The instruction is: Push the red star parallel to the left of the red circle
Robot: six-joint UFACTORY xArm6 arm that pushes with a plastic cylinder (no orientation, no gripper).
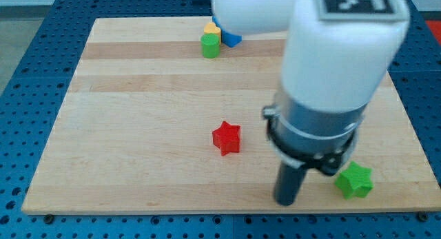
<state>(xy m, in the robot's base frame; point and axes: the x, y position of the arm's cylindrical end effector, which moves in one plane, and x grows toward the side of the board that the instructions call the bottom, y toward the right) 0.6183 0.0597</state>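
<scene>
In the camera view, we are resting our tip [286, 201] near the tabletop's [138, 129] bottom edge. The tool is a plain rod, so we have no jaws to part or close. The red star [227, 138] is lying near the middle, up and to the view's left of our tip, apart from it. A green star [355, 180] is sitting to the tip's right. At the top, green [210, 45], yellow [213, 28] and blue [231, 38] blocks are clustering. We cannot see the red circle.

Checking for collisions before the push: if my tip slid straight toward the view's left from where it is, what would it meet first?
Probably nothing: my tip sits lower in the view than the red star, so a straight leftward slide looks free across the board, though depth is uncertain.
</scene>
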